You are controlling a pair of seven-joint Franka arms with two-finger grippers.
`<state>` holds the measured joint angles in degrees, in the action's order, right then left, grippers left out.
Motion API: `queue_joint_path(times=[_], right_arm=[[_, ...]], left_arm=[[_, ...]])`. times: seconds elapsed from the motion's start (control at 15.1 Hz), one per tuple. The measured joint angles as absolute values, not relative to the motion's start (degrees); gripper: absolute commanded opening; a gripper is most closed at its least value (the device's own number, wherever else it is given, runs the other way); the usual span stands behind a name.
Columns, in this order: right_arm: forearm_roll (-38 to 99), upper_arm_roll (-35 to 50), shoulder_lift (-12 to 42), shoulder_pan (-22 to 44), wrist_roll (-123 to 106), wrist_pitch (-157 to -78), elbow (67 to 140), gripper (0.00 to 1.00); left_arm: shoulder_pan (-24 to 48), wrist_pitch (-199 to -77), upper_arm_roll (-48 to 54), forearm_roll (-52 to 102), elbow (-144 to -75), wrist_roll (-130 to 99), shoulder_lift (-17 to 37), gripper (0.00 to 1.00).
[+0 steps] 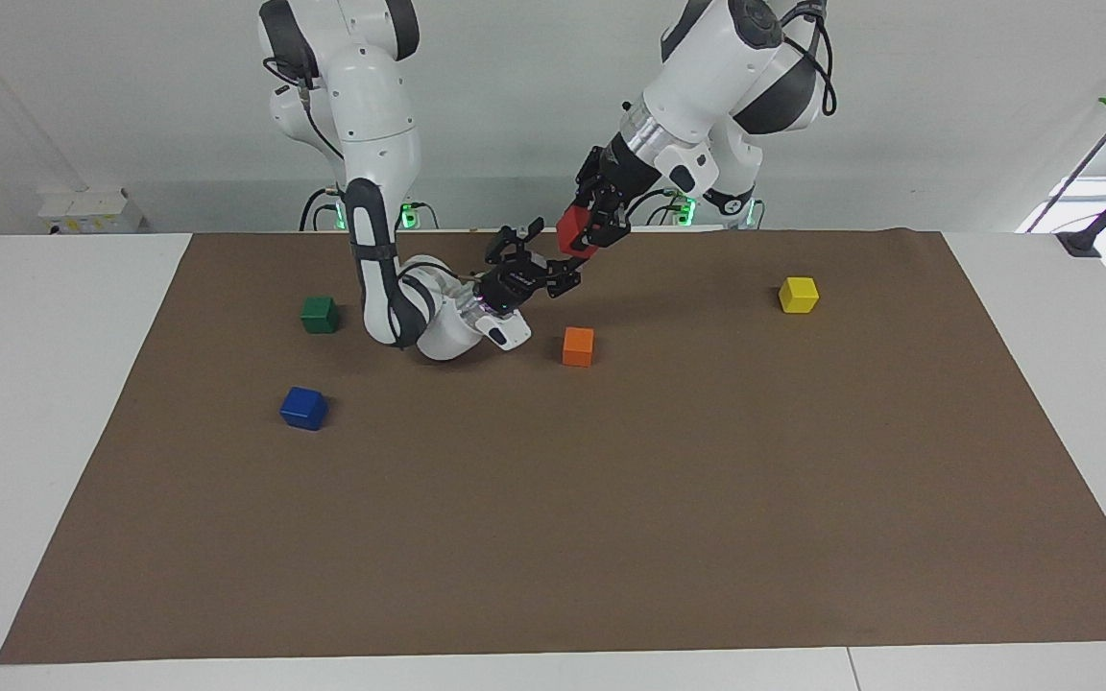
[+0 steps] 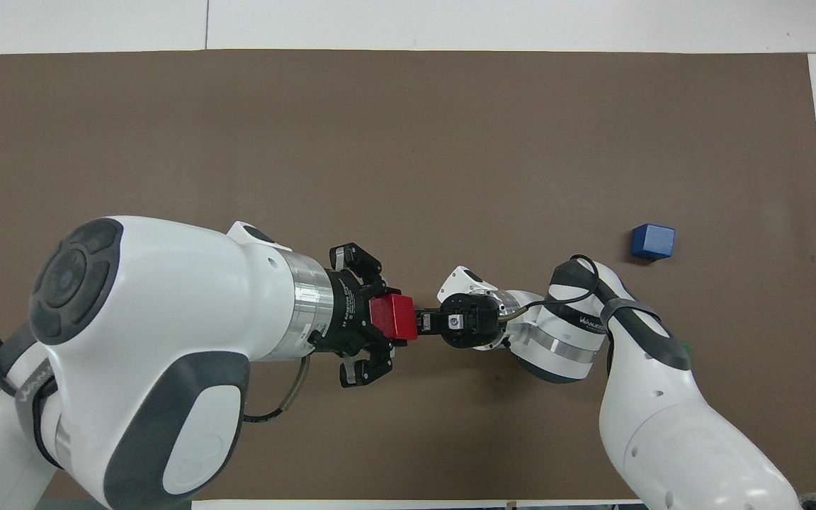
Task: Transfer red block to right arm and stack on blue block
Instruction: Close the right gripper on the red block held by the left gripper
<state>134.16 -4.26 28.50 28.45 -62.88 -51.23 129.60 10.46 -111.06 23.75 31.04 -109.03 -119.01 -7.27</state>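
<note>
Looming closest under the overhead camera was the left arm's [image 2: 146,354] white wrist housing. At its tip the left gripper [image 1: 580,233] was clamped on the red block [image 1: 569,230], held in the air over the brown mat [image 1: 611,528]. The right gripper [image 1: 545,259] faced it with its jaws spread. One finger sat above and one below the line to the cube, the tips just beside it, and I could not tell whether they touched it.

I judged this to be the hand-off, not yet completed. The next move would call for the right arm [image 1: 390,288] to get its jaws squarely around the free faces of the cube and close firmly before the left gripper let go. A release too soon would drop the cube onto the mat.

Outward from there, the orange cube [image 1: 578,345] lay on the mat farther from the robots. The green cube [image 1: 320,314] and the blue block [image 1: 303,408] lay toward the right arm's end, the blue one farther from the robots and well apart from the hand-off. The yellow cube [image 1: 798,295] lay toward the left arm's end.

The mat covered most of a white table [image 1: 35,432]. A plain white wall [image 1: 515,96] stood at the robots' end, and a small white box [image 1: 87,211] sat at the table's edge.
</note>
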Motion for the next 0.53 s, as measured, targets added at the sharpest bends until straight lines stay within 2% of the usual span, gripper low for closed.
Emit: queue_joint_path(times=[0.53], right_arm=[[137.30,-2.09,28.53,29.08,-62.88,-51.23,129.31,0.99]], left_arm=[[10.53,-111.60,23.74,31.04,-109.94,-119.53,-8.15,0.00]])
